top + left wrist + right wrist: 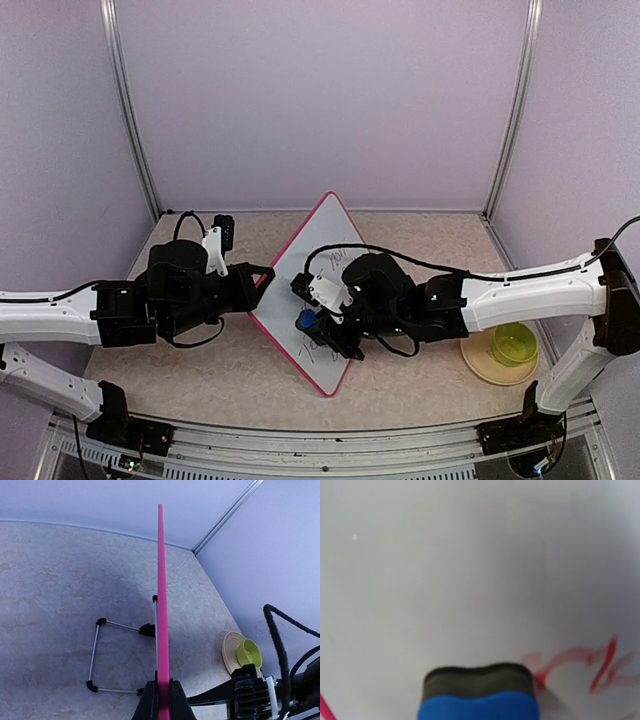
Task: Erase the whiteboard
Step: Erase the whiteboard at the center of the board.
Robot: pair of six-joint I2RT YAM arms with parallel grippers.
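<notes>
The whiteboard (312, 262), white with a red-pink rim, stands tilted on the table with handwriting on its face. My left gripper (262, 277) is shut on its left edge; the left wrist view shows the pink rim (161, 605) edge-on, clamped between my fingers (150, 702), with the wire stand (95, 650) behind it. My right gripper (312, 322) holds a blue eraser (305, 321) against the board face. In the right wrist view the eraser (480, 695), black felt forward, presses on the white surface beside red writing (590, 667). The right fingers themselves are hidden.
A lime green cup (513, 345) sits on a beige plate (482, 362) at the right of the table; both also show in the left wrist view, the cup (248, 652) on the plate (230, 647). Purple walls enclose the table.
</notes>
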